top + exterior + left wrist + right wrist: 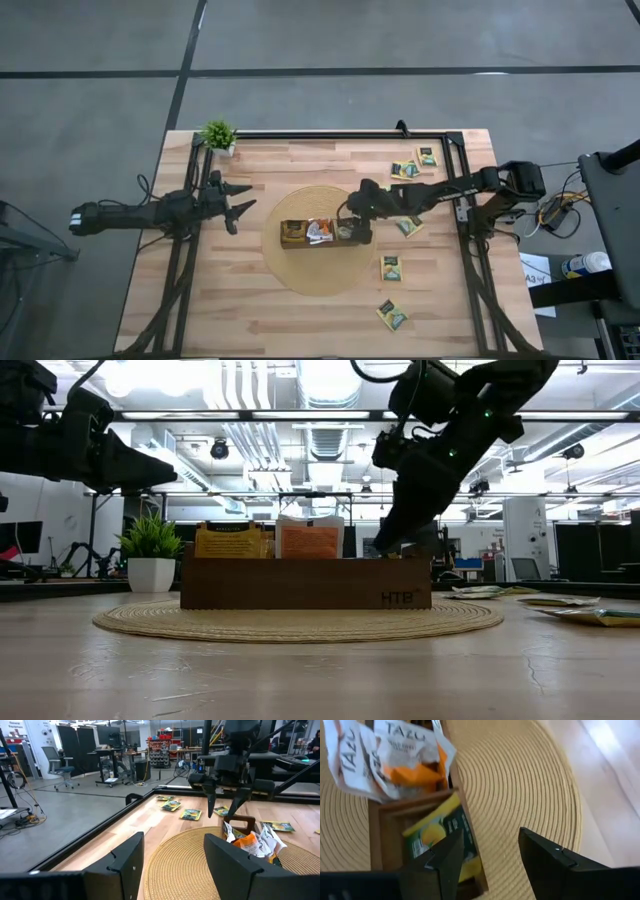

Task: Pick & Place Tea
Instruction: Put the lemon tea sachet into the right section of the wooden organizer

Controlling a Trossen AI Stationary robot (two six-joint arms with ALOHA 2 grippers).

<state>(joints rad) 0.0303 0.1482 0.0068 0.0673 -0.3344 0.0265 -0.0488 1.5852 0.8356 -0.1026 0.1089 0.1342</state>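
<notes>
Table (pixel 250 300): at least six loose sachets (pixel 392 268)
Tray (pixel 325 243): three sachet groups
Right gripper (pixel 352 222): open, empty, over tray
Left gripper (pixel 238 200): open, empty, waiting

A grey concrete floor (pixel 400 40) crossed by dark seams surrounds the wooden desk (pixel 250 310). Beyond it, a workshop: a grey office chair (pixel 59 762), rolling workbenches (pixel 112 762), ceiling strip lights (pixel 330 378) and exposed ducts (pixel 240 435).
</notes>
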